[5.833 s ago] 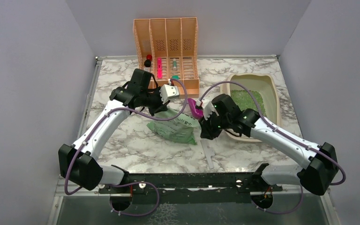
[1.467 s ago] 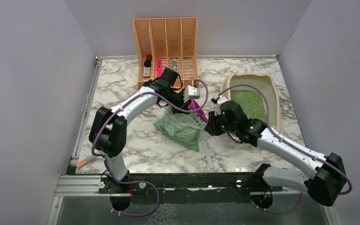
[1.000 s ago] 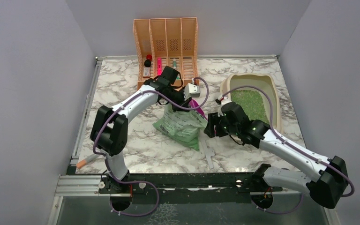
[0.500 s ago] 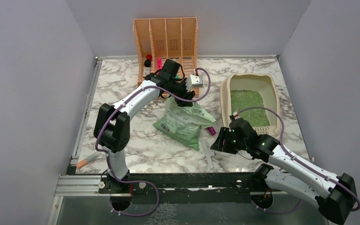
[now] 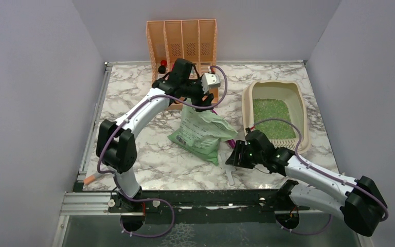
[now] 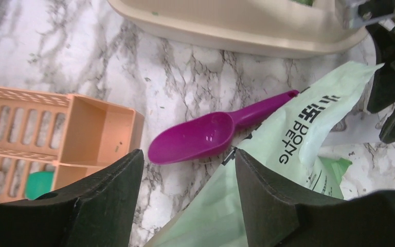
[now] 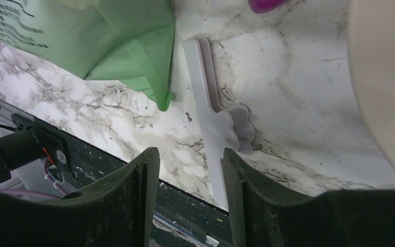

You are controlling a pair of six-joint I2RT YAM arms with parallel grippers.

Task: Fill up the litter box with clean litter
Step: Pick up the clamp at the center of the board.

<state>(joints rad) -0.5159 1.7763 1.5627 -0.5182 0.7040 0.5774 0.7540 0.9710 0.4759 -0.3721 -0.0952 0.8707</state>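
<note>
Top external: one litter box, one bag, one organizer.

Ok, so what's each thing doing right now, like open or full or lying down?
Beige plastic litter box: partly filled.
Green litter granules: spread inside the box.
Pale green printed bag: standing on the marble table.
Purple plastic scoop: lying down, empty, bowl up.
Flat grey tool: lying flat.
Peach slatted organizer: standing upright.
Left gripper: open, empty.
Right gripper: open, empty.
</note>
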